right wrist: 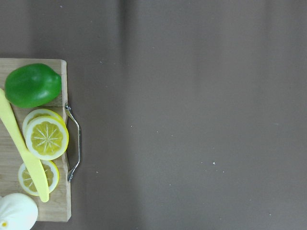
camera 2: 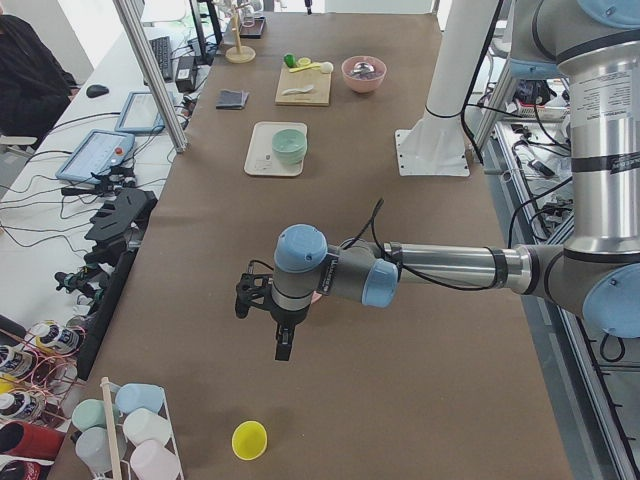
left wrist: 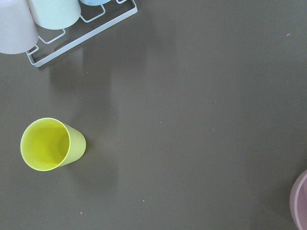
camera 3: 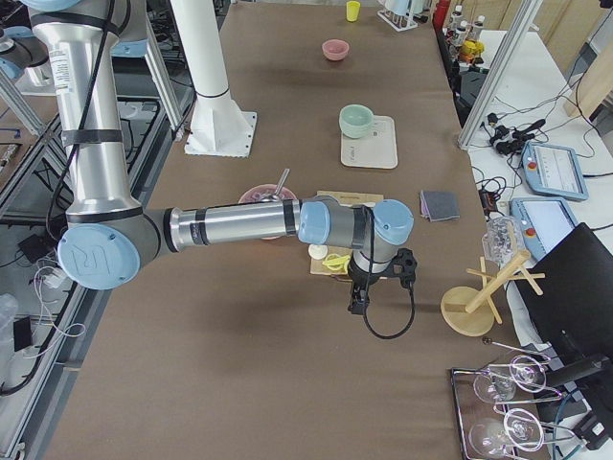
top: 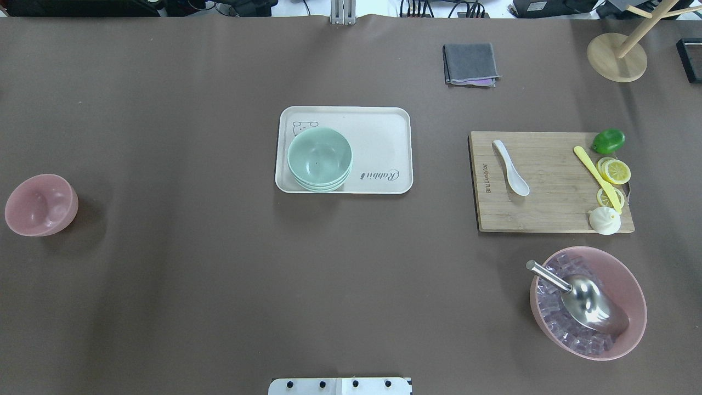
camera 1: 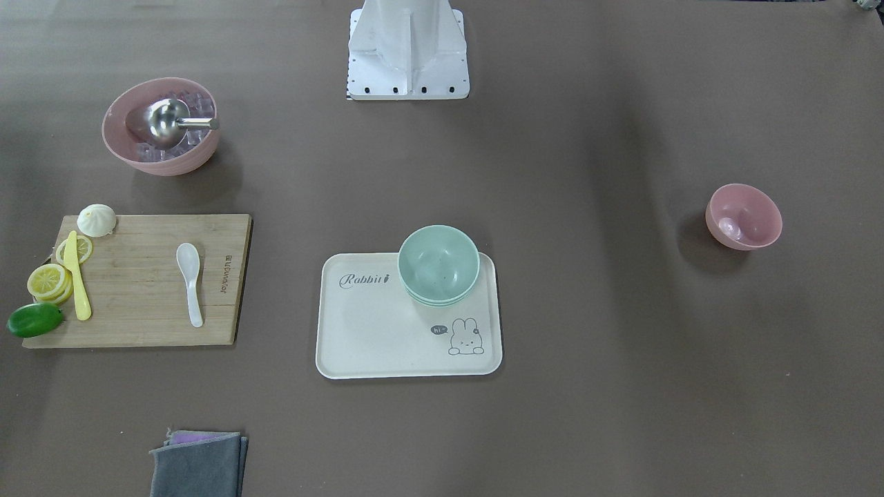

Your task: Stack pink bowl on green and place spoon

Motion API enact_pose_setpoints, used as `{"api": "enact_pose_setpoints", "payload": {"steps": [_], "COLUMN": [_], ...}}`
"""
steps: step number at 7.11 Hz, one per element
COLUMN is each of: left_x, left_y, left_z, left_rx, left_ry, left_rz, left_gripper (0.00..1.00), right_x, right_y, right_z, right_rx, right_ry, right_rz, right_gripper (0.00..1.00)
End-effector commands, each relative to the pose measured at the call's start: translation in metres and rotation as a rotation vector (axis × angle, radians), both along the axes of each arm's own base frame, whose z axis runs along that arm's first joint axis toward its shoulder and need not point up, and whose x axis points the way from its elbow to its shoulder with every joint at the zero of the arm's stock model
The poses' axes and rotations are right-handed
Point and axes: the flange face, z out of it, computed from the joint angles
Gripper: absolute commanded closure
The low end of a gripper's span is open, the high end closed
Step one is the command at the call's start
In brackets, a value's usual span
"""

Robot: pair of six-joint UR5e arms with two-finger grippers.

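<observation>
The small pink bowl [camera 1: 744, 216] stands empty on the brown table at the robot's far left [top: 41, 204]. A stack of green bowls [camera 1: 438, 266] sits on a corner of the cream rabbit tray [camera 1: 373, 331]. The white spoon [camera 1: 190, 279] lies on the wooden cutting board [camera 1: 138, 290] on the robot's right. My left gripper [camera 2: 280, 343] hangs above the table near the pink bowl. My right gripper [camera 3: 356, 302] hangs past the board's outer end. Both show only in the side views, so I cannot tell whether they are open or shut.
A large pink bowl [camera 1: 160, 125] holds ice cubes and a metal scoop. Lemon slices, a yellow knife, a lime and a bun lie on the board. A grey cloth [top: 470, 64], a wooden stand [top: 617, 57] and a yellow cup [left wrist: 52, 144] stand further out.
</observation>
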Motion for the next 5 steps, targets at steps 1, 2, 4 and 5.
{"api": "enact_pose_setpoints", "payload": {"steps": [1, 2, 4, 5], "left_x": [0.0011, 0.002, 0.0021, 0.0021], "left_y": [0.0016, 0.0018, 0.002, 0.002], "left_z": [0.0009, 0.0002, 0.0017, 0.0025], "left_rx": [-0.003, -0.003, -0.006, -0.007], "left_ry": [0.01, 0.022, 0.022, 0.022], "left_rz": [0.005, 0.008, 0.008, 0.008], "left_gripper": [0.02, 0.02, 0.02, 0.02], "right_x": [-0.0006, -0.0006, -0.0004, -0.0005], "right_y": [0.0023, 0.0027, 0.0025, 0.0017], "right_z": [0.0016, 0.0014, -0.0014, -0.0024], "right_rx": [-0.002, 0.001, 0.009, 0.012], "right_ry": [-0.011, -0.011, -0.009, -0.009], "right_rz": [0.001, 0.001, 0.001, 0.001], "right_gripper": [0.0, 0.0, 0.0, 0.0]}}
